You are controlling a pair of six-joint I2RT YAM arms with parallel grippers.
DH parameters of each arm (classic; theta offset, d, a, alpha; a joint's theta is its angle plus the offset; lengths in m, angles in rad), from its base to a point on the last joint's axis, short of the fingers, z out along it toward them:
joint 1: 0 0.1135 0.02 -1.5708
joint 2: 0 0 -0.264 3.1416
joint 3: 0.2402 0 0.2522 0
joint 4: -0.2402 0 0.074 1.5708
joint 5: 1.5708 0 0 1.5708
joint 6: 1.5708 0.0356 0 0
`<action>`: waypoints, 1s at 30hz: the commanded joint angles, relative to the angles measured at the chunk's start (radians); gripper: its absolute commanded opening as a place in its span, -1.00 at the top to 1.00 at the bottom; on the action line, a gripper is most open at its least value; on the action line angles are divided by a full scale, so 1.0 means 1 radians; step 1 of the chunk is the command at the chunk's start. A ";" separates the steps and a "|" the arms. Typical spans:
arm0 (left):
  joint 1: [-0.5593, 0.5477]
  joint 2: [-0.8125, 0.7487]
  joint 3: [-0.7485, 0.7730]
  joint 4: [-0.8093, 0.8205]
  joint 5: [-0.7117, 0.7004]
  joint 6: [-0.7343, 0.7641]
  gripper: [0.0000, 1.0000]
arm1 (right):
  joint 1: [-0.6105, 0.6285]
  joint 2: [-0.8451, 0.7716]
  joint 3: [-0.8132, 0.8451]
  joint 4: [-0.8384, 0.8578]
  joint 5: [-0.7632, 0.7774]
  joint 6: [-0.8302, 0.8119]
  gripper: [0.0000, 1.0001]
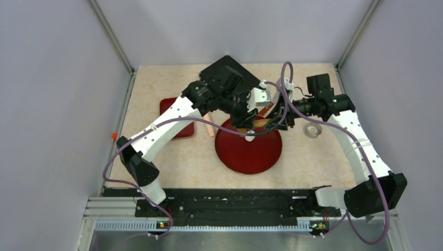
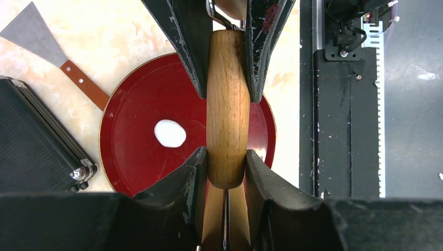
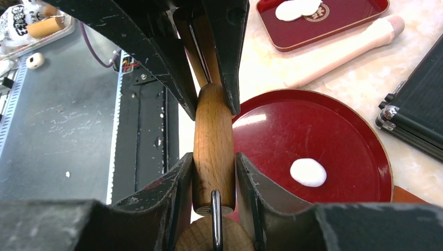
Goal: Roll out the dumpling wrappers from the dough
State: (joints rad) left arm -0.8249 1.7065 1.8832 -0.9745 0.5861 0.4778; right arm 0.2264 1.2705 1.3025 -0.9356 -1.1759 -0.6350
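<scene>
We see the left gripper [image 2: 225, 157] and the right gripper [image 3: 213, 159] both clenched on one wooden rolling pin [image 2: 227, 99], meeting it from opposite ends and holding it in the air over the rim of the round red plate [image 2: 136, 172]. The dough [image 2: 170, 133], a small white oval lump, lies on the plate near its middle, apart from the pin. On the left arm's side of the plate we find the dumpling wrappers [image 3: 298, 8] overlapping on a red rectangular tray [image 3: 355, 18], with a pale pink microphone [image 3: 345, 49] between tray and plate.
</scene>
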 commanded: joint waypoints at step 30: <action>0.363 -0.100 -0.600 0.617 -0.491 -0.220 -0.85 | 0.122 -0.023 -0.029 0.257 0.738 0.014 1.00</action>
State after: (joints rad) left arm -0.4637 1.5433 1.2636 -0.4053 0.1047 0.2787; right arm 0.3260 1.2304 1.2793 -0.7753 -0.4294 -0.5735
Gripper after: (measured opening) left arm 0.943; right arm 0.324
